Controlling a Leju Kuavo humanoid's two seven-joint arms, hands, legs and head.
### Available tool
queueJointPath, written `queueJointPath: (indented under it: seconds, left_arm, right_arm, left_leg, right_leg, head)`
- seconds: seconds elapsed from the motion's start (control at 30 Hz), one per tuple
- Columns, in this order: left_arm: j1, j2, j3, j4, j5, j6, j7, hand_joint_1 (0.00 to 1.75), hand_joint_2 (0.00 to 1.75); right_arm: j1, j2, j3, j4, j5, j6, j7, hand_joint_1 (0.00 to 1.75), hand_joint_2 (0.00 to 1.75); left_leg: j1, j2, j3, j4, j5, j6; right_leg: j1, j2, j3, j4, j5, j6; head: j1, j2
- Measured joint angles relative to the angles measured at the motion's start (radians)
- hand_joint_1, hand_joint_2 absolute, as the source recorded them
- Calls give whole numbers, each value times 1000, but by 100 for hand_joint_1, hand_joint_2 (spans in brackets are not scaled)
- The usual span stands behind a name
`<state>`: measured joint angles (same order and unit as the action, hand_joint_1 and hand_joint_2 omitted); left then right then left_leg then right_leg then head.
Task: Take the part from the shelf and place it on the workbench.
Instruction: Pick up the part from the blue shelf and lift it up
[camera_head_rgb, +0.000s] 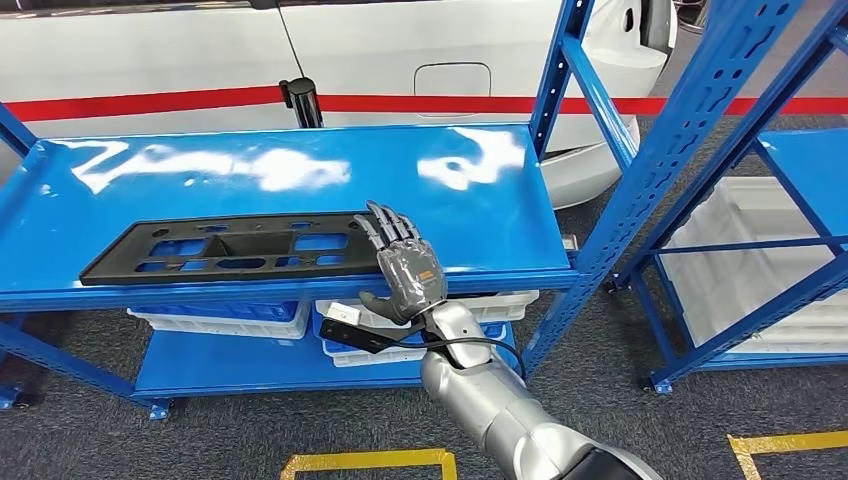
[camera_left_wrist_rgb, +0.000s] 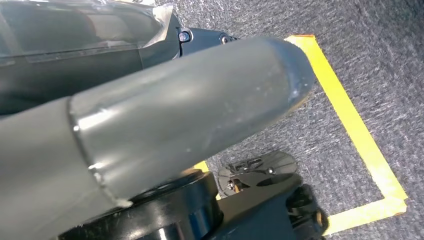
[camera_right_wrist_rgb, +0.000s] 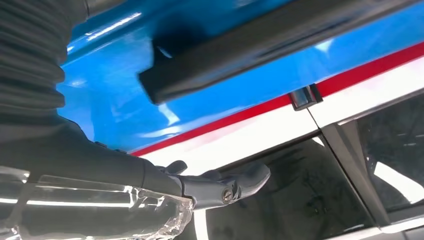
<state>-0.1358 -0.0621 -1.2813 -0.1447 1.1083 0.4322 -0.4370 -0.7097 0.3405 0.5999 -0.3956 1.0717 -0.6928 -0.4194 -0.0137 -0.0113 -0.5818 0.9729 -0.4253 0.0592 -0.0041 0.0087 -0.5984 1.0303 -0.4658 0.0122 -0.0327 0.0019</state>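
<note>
Head view: the part (camera_head_rgb: 225, 248), a long flat black plastic panel with several cut-outs, lies along the front of the blue shelf (camera_head_rgb: 480, 215), its right end under the extended fingers of the right hand (camera_head_rgb: 402, 262). The fingers lie straight and together over that end; the thumb has not closed under the edge, so there is no grip. White bins (camera_head_rgb: 225, 322) sit on the lower level, and a white car body stands behind a red barrier belt. Handling judgement: the panel looks light and fairly stiff but long, so a hold at one end alone would let the far end droop or swing; the smooth plastic may slip, and a rim beside a cut-out offers better purchase. Left wrist view: the left hand (camera_left_wrist_rgb: 150, 120) hangs over grey carpet with a yellow tape marking (camera_left_wrist_rgb: 350, 125); its grey cover and thumb are close to the camera, nothing is visible in it, and its opening cannot be told. Right wrist view: the part's dark end rests on the shelf surface, with the hand's thumb (camera_right_wrist_rgb: 240, 182) apart from it
</note>
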Motion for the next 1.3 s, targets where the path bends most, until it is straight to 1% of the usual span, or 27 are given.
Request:
queueJointPath:
  seconds: [0.03,0.1,0.13,0.17,0.2,0.23,0.27,0.3,0.33,0.4,0.43,0.47,0.5,0.53,0.6,0.63,0.67,0.7,0.73,0.77,0.8,0.83,0.87,0.9,0.97,1.1,1.3]
  left_arm:
    - [1,0,2,1,5,1,-1,0,0]
    - [3,0,4,2,15,5,-3,0,0]
    - [6,0,5,2,20,7,-3,0,0]
    - [8,0,5,2,25,8,-3,0,0]
    - [10,0,6,3,28,9,-4,0,0]
    - [12,-1,6,3,30,10,-4,0,0]
    - [13,-1,7,3,29,13,-5,0,0]
    - [14,-1,7,3,27,17,-6,0,0]
    - [14,-1,7,3,25,22,-7,0,0]
    - [15,-1,7,3,20,32,-9,0,0]
    - [16,-1,6,3,18,36,-9,0,0]
    - [16,-1,6,3,15,40,-9,0,0]
    - [16,-1,6,3,12,44,-9,0,0]
    - [16,-1,6,4,10,48,-9,0,0]
    - [17,-2,5,4,7,56,-8,0,0]
    - [18,-2,5,4,6,59,-8,0,0]
    - [18,-2,5,4,6,61,-8,0,0]
    - [18,-1,5,4,7,62,-8,0,0]
    - [18,-1,5,4,7,62,-9,0,0]
    - [18,0,5,4,8,62,-10,0,0]
    - [18,0,5,4,10,62,-11,0,0]
    - [17,0,5,4,11,62,-11,0,0]
    - [17,-1,5,4,12,61,-11,0,0]
    - [17,-2,5,4,14,61,-11,0,0]
    - [18,-4,5,4,18,60,-11,0,0]
    - [18,-3,5,4,25,61,-12,0,0]
    - [18,-3,5,4,37,62,-12,0,0]
  right_arm:
    - [-1,0,24,-1,-23,-1,4,0,175]
    - [0,-1,75,-1,-70,-1,11,0,175]
    - [1,-1,101,-1,-93,-1,15,0,175]
    - [2,-1,126,-1,-113,-1,18,0,175]
    - [2,-1,151,-1,-131,-1,21,0,175]
    - [1,-1,174,-1,-143,-1,23,0,175]
    - [-1,-1,194,-1,-152,-2,25,0,175]
    - [-2,0,211,-1,-160,-2,26,0,175]
    - [-4,0,226,-1,-165,-2,28,0,175]
    - [-7,0,251,-1,-173,-2,31,0,175]
    - [-8,0,260,-1,-176,-2,33,0,175]
    - [-9,1,268,-1,-179,-2,33,0,175]
    - [-11,1,274,-2,-180,-2,34,0,175]
    - [-13,1,280,-2,-180,-2,34,0,175]
    - [-13,1,290,-3,-181,-2,34,0,175]
    - [-12,0,295,-3,-181,-2,34,0,175]
    - [-12,0,299,-3,-182,-2,34,0,175]
    - [-11,0,302,-3,-183,-2,34,0,175]
    - [-12,0,305,-4,-185,-2,34,0,175]
    - [-13,1,308,-5,-186,-2,34,0,175]
    - [-15,1,311,-6,-188,-2,34,0,175]
    - [-17,1,314,-7,-189,-2,34,0,175]
    - [-20,0,317,-8,-192,-3,35,0,175]
    - [-21,0,319,-9,-194,-3,35,0,175]
    - [-22,0,323,-9,-198,-3,37,0,175]
    - [-23,0,334,-9,-204,-3,42,0,175]
    - [-23,0,350,-9,-219,-3,46,0,175]
  left_leg:
    - [3,1,4,-5,3,3]
    - [3,2,4,-5,3,6]
    - [3,2,4,-4,2,5]
    - [3,2,4,-4,1,4]
    - [3,1,5,-2,0,2]
    - [4,0,5,1,-3,-2]
    - [5,-2,5,5,-6,-7]
    - [4,-3,4,10,-11,-13]
    - [3,-4,3,14,-15,-20]
    - [4,-4,2,17,-19,-32]
    - [7,-3,1,18,-20,-37]
    - [9,-3,-1,25,-27,-44]
    - [12,-2,-10,47,-43,-51]
    - [16,0,-29,90,-70,-58]
    - [24,3,-91,219,-134,-72]
    - [27,4,-120,274,-152,-77]
    - [30,4,-136,298,-152,-80]
    - [33,5,-133,284,-131,-82]
    - [36,6,-110,232,-95,-83]
    - [39,8,-76,158,-57,-82]
    - [38,9,-43,92,-29,-81]
    - [37,9,-21,44,-12,-78]
    - [35,8,-10,21,-8,-75]
    - [31,7,-9,18,-9,-73]
    - [24,4,-10,17,-7,-69]
    - [12,3,-11,18,-8,-55]
    - [6,3,-12,18,-7,-45]
  right_leg:
    - [1,-1,-24,51,-24,-3]
    - [-1,-1,-91,190,-80,-9]
    - [-2,-1,-116,241,-95,-8]
    - [-3,-1,-125,256,-95,-3]
    - [-5,-2,-112,229,-78,5]
    - [-7,-2,-80,163,-50,12]
    - [-8,-3,-45,87,-23,16]
    - [-9,-3,-12,24,-1,16]
    - [-9,-3,8,-17,12,12]
    - [-6,-3,18,-31,17,-2]
    - [-9,-3,18,-32,19,-8]
    - [-11,-3,20,-34,20,-15]
    - [-14,-3,22,-36,21,-21]
    - [-18,-4,23,-38,22,-25]
    - [-18,-5,24,-38,20,-28]
    - [-17,-5,24,-38,20,-28]
    - [-17,-5,25,-37,19,-29]
    - [-17,-4,26,-37,19,-29]
    - [-18,-4,28,-37,18,-28]
    - [-18,-3,30,-37,16,-26]
    - [-15,-2,31,-37,15,-23]
    - [-12,-2,31,-35,12,-20]
    - [-7,-1,31,-33,9,-18]
    - [-2,-2,30,-32,8,-17]
    - [1,-2,30,-33,8,-14]
    - [-4,-4,30,-38,11,-4]
    - [-9,-4,31,-42,14,7]
  head:
    - [2,0]
    - [4,0]
    - [4,0]
    - [4,0]
    - [4,0]
    - [4,0]
    - [4,0]
    - [4,0]
    - [4,0]
    - [3,0]
    - [4,0]
    - [4,0]
    - [2,0]
    - [0,0]
    - [-4,0]
    - [-4,0]
    - [-4,0]
    - [-4,0]
    - [-5,0]
    - [-5,0]
    - [-4,0]
    - [-4,0]
    - [-3,0]
    - [-2,0]
    - [-2,0]
    - [-3,0]
    - [-3,0]
